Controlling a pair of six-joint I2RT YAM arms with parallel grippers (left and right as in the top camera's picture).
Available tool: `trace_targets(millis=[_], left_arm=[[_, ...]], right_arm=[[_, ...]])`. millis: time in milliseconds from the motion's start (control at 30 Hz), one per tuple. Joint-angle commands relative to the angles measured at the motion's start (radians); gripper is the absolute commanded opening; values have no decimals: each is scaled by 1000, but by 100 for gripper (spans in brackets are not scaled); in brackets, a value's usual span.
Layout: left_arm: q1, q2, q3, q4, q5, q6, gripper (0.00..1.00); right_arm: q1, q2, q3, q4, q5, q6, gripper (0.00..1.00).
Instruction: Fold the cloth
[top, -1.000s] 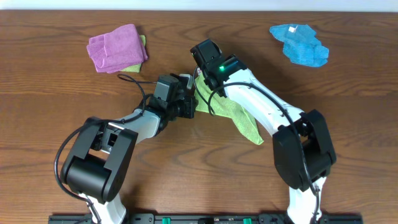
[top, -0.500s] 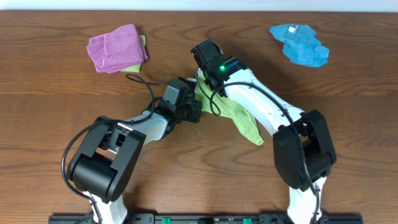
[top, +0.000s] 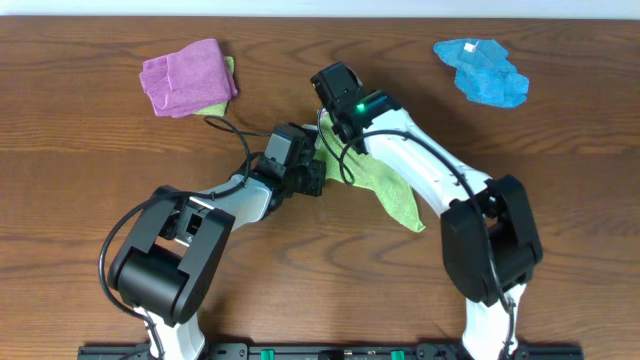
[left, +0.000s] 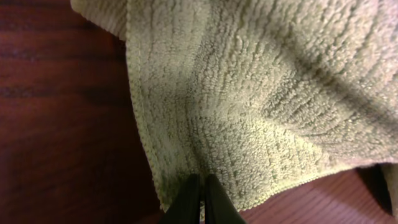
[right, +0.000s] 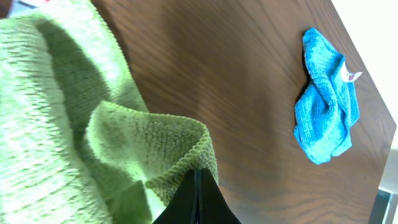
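The green cloth (top: 385, 185) lies on the table's middle, half hidden under both arms. My left gripper (top: 318, 172) is shut on the cloth's left edge; in the left wrist view the dark fingertips (left: 200, 194) pinch the cloth (left: 267, 93) near its lower hem. My right gripper (top: 327, 122) is shut on the cloth's far corner; the right wrist view shows its fingers (right: 196, 186) closed on a curled-up hem of the cloth (right: 68, 118), lifted off the wood.
A folded pink cloth (top: 186, 76) on a green one lies at the back left. A crumpled blue cloth (top: 483, 71) lies at the back right, the blue cloth (right: 326, 121) also in the right wrist view. Both arms cross over the table's centre.
My right gripper has closed on the cloth's far corner. My left gripper, still shut on the cloth, has moved a little right.
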Motion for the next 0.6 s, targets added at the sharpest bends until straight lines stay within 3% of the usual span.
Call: trace_targets(millis=[0, 233, 567], left_arm=[[-12, 46, -38, -88, -17, 6, 6], [-50, 46, -38, -174, 54, 1, 6], [-204, 46, -38, -256, 60, -50, 6]], right_arm=[[-44, 4, 18, -3, 0, -6, 1], [-109, 4, 18, 4, -4, -6, 1], [-148, 4, 18, 30, -3, -6, 1]])
